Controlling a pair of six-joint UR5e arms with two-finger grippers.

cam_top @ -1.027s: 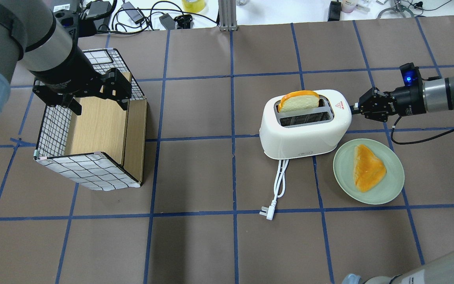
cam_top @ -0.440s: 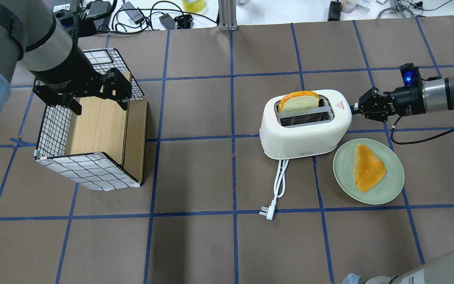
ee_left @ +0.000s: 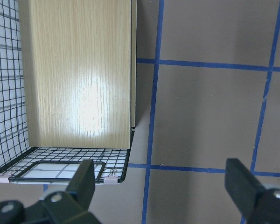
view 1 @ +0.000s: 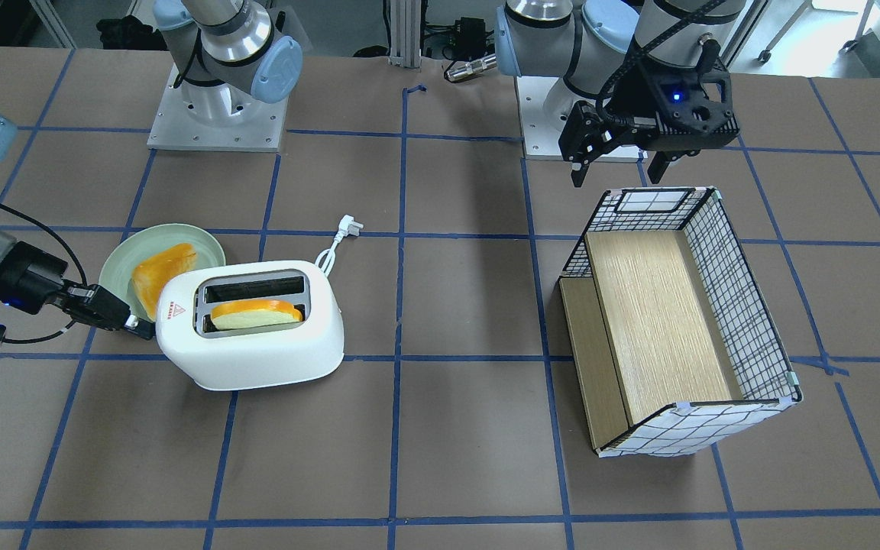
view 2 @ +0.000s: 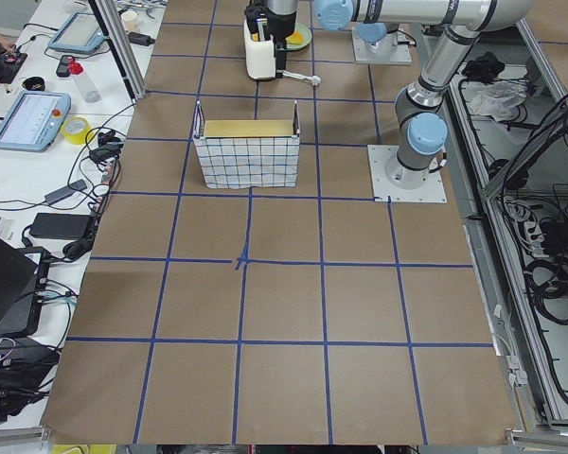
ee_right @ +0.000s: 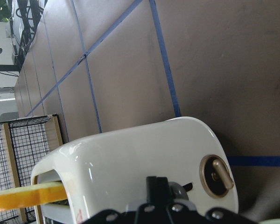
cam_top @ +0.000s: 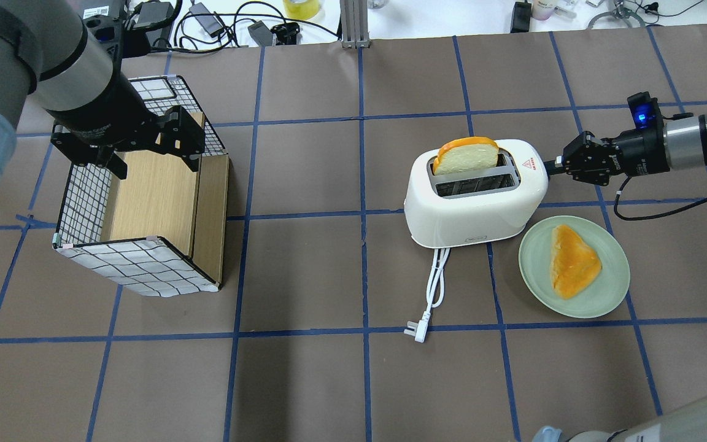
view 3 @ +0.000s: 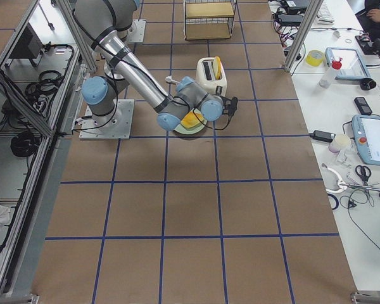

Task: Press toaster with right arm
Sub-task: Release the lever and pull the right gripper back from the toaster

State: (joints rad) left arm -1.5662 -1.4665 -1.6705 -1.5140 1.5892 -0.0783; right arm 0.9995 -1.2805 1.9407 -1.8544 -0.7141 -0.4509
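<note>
The white toaster (cam_top: 473, 205) stands right of the table's centre, with a red triangle sticker near its right end. It also shows in the front-facing view (view 1: 257, 359) and the right wrist view (ee_right: 144, 154). A slice of bread (cam_top: 465, 156) stands in its far slot; the near slot is empty. My right gripper (cam_top: 553, 164) is shut and slants down. Its tips are at the small grey lever (ee_right: 179, 189) on the toaster's end. My left gripper (cam_top: 154, 161) is open and empty above the wire basket (cam_top: 139, 264).
A pale green plate (cam_top: 611, 282) with a second orange-crusted slice (cam_top: 571, 261) lies right in front of the toaster's right end, below my right wrist. The toaster's white cord and plug (cam_top: 433, 288) trail toward the robot. A round knob (ee_right: 218, 176) sits beside the lever.
My right gripper has risen slightly at the toaster's end. The bread stands a little higher in its slot. The left arm has not moved.
</note>
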